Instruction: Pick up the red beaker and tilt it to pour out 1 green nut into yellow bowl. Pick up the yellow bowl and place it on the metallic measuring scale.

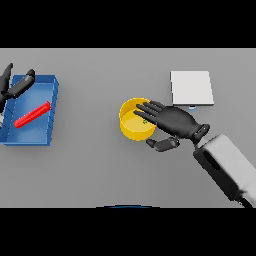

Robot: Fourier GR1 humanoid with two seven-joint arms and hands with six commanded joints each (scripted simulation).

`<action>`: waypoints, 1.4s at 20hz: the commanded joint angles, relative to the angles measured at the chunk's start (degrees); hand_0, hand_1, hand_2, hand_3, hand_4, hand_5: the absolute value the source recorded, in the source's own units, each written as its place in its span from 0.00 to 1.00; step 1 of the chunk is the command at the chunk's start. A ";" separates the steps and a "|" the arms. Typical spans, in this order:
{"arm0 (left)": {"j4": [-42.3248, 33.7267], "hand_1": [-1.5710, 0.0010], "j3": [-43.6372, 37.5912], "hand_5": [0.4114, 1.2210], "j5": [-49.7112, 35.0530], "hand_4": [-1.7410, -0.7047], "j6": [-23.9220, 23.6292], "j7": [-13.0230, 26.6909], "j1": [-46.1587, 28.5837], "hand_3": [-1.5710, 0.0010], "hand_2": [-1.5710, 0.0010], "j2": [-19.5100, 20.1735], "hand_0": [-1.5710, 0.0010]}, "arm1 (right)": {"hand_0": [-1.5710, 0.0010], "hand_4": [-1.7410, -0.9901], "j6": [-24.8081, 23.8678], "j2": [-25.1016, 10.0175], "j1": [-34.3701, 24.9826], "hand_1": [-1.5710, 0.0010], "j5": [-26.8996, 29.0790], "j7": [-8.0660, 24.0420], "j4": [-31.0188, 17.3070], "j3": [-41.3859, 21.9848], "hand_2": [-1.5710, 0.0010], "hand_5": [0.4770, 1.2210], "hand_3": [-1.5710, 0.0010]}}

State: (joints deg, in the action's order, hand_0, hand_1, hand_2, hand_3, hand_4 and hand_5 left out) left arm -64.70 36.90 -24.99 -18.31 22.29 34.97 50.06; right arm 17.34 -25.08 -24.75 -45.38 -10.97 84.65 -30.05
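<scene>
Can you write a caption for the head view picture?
Right hand reaches over the yellow bowl; red beaker lies in the blue tray.

Even, soft light; faint shadows.

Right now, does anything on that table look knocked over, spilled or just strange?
One thing: the red beaker lies flat on its side inside the blue tray at the left, not standing. Nothing looks spilled on the table. The yellow bowl sits upright with a small green nut in it, under the right hand.
</scene>
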 commanded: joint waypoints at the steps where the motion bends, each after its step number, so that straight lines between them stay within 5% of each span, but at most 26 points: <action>1: 0.45 1.00 0.13 0.33 -0.02 0.99 -0.11 0.59 0.22 1.00 1.00 -0.50 1.00 | 1.00 0.71 1.35 -0.10 -1.74 1.00 -0.75 -0.62 -0.78 -1.23 1.00 0.31 1.00; 11: 0.31 1.00 -0.98 0.34 -1.28 0.98 0.77 -1.81 -1.40 1.00 1.00 0.44 1.00 | 1.00 0.65 6.74 2.12 -11.64 1.00 -7.17 -2.48 -13.51 -9.79 1.00 0.31 1.00; 21: -1.45 1.00 -1.25 0.34 -1.73 0.99 0.54 -2.75 -3.02 1.00 1.00 1.71 1.00 | 1.00 0.54 10.74 5.66 -15.37 0.99 -7.11 -0.06 -20.38 -10.78 0.99 0.45 0.97; 23: -1.12 1.00 -1.23 0.35 -1.58 0.99 0.42 -2.21 -2.14 1.00 1.00 1.29 1.00 | 0.82 0.47 11.59 6.10 -15.22 0.85 -7.20 0.52 -19.68 -11.14 0.89 0.53 0.89; 24: -0.41 1.00 -1.46 0.35 -1.60 0.99 0.67 -2.86 -2.21 1.00 1.00 1.36 1.00 | 0.65 0.43 11.39 5.89 -15.26 0.70 -7.46 -0.10 -19.80 -11.41 0.80 0.63 0.83; 28: -1.02 1.00 -1.43 0.35 -1.61 0.98 0.83 -3.39 -2.41 1.00 1.00 1.59 1.00 | 0.27 0.21 10.45 5.29 -15.23 0.29 -6.85 -3.58 -20.23 -11.48 0.36 0.85 0.54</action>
State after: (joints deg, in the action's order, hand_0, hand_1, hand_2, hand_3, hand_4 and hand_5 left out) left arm -65.73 35.48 -26.60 -17.47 18.88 32.56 51.65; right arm 27.76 -19.78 -40.00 -52.13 -14.77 64.44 -41.52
